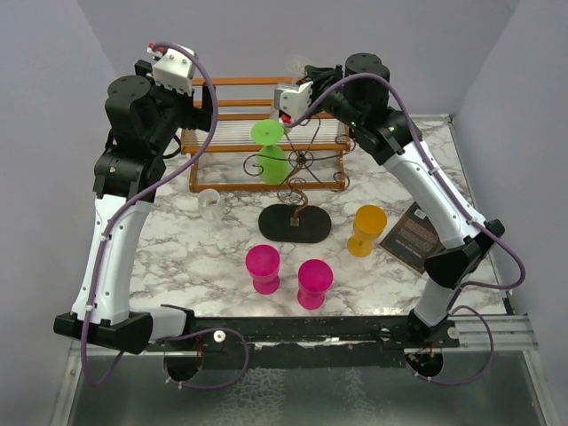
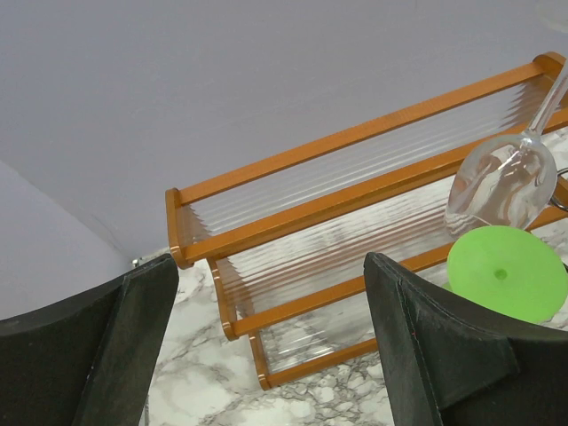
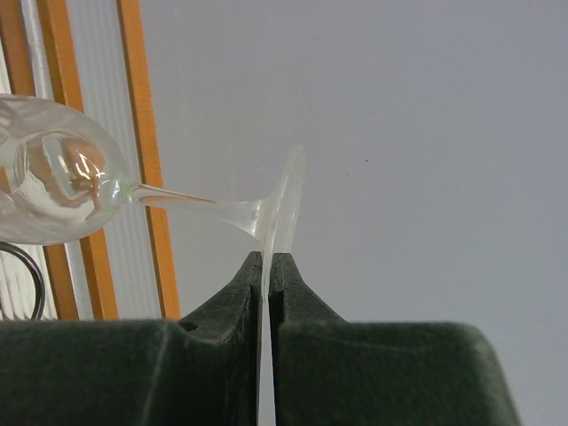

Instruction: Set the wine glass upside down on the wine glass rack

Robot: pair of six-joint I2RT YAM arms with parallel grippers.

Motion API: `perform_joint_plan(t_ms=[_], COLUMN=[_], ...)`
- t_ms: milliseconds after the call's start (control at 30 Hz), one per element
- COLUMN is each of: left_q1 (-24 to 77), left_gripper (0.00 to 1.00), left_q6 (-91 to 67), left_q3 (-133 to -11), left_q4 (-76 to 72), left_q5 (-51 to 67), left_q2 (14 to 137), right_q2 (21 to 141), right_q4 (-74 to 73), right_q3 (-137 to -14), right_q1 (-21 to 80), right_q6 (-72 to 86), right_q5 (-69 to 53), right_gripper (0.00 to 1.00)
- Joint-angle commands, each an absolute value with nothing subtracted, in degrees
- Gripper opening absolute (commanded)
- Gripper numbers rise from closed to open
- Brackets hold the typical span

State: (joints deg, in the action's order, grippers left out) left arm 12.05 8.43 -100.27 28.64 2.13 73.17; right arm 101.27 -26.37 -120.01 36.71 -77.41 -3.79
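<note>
We saw the right hand (image 3: 268, 266) pressed nearly together on the thin foot of the clear wine glass (image 3: 53, 173), pinching the disc edge-on between its fingers. The glass was off the table, high at the back of the scene in front of the orange-brown wooden shelf (image 1: 231, 133). From the left wrist view its stem slanted, and its bowl showed just above the round foot of a green glass (image 1: 268, 133). That green glass hung upside down on the wine glass rack (image 1: 295, 222), whose black oval base sat on the marble table (image 1: 195, 257) just in front of the shelf. The left hand (image 2: 271, 293) was spread wide and held nothing, raised near the shelf's left end. Nearer the arms stood two pink glasses (image 1: 263, 268), an orange glass (image 1: 366, 229) and a small clear cup (image 1: 209, 202).
</note>
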Motion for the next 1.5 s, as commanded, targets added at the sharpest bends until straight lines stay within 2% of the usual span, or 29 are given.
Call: perform_joint_plan(t_ms=[0, 633, 1467], left_q1=[11.72, 11.75, 11.76], left_gripper=[0.88, 0.88, 0.88], left_q6=[8.96, 8.99, 9.31], left_q3=[-101.51, -100.99, -100.99], left_q4=[27.85, 27.42, 26.97], left_q5=[1.64, 3.33, 3.78], left_q2=[71.78, 71.98, 72.53], right_q2=[100.86, 99.07, 95.26], right_q4=[-28.95, -33.73, -40.72], right_q3=[-121.06, -116.91, -114.04], right_q1=[37.25, 37.27, 38.02], right_q6=[-80.67, -88.01, -87.23], right_q5=[-6.38, -3.89, -5.42], right_gripper=[0.01, 0.01, 0.01])
